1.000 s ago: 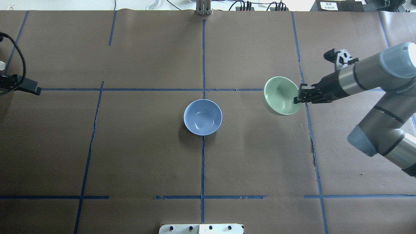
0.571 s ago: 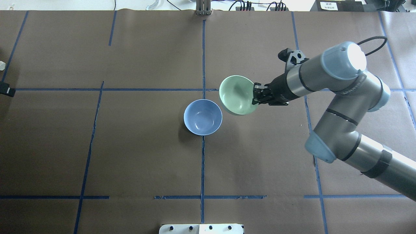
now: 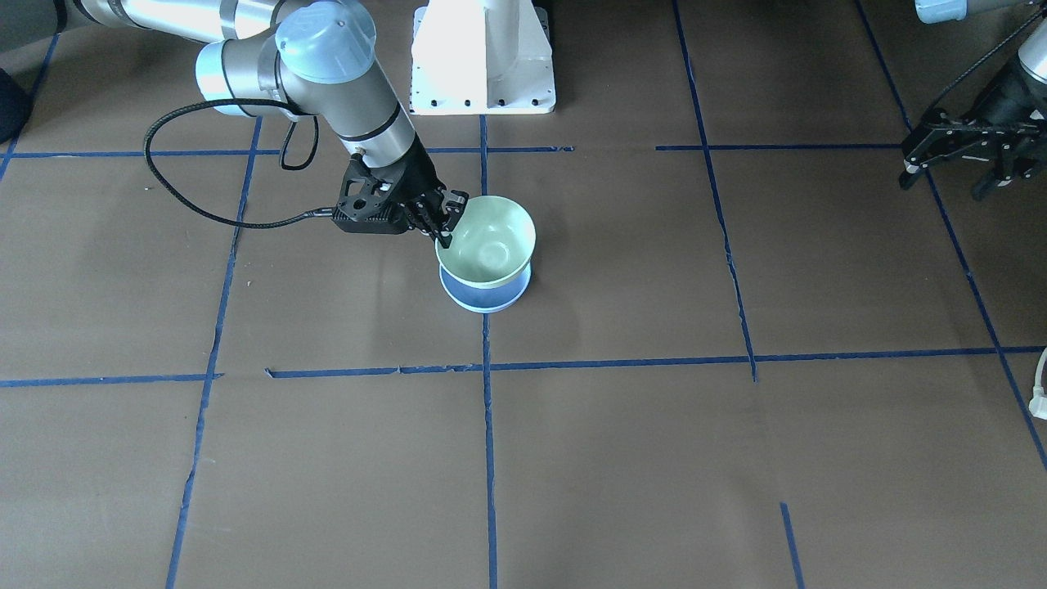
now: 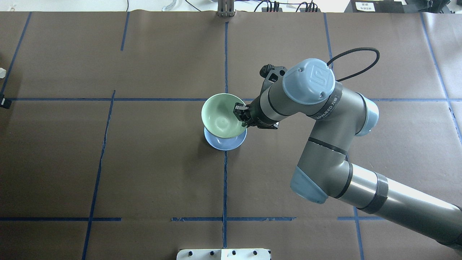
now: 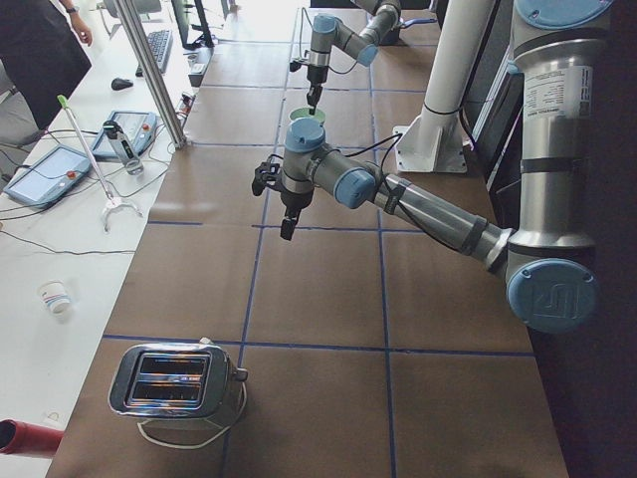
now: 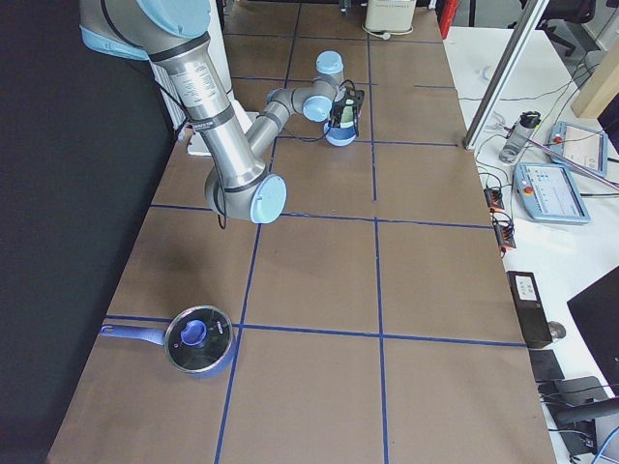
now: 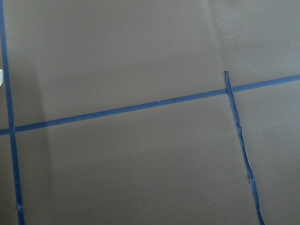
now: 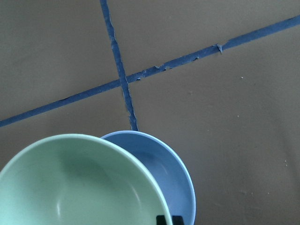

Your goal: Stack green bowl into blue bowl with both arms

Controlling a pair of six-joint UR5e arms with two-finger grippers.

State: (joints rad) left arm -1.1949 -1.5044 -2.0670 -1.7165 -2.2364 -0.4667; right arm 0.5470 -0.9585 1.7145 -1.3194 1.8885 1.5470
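Right arm point(image 4: 326, 155): UR logo on the big joint cap point(image 4: 312, 81). Printed band point(image 4: 326, 107) round the link just under that cap has capital letters, too curved and small to read for sure. White label point(image 4: 364, 5) on black box point(image 4: 389, 9) at table's far edge: lines of print, illegible. Left arm point(image 5: 438, 214): UR logo on elbow cap point(image 5: 550, 296). White sticker point(image 5: 550, 88) on its upright link: fine print, unreadable.

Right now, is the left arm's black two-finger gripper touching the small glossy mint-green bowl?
No: the left gripper hangs far off to the side, while the right gripper pinches the rim of the green bowl.
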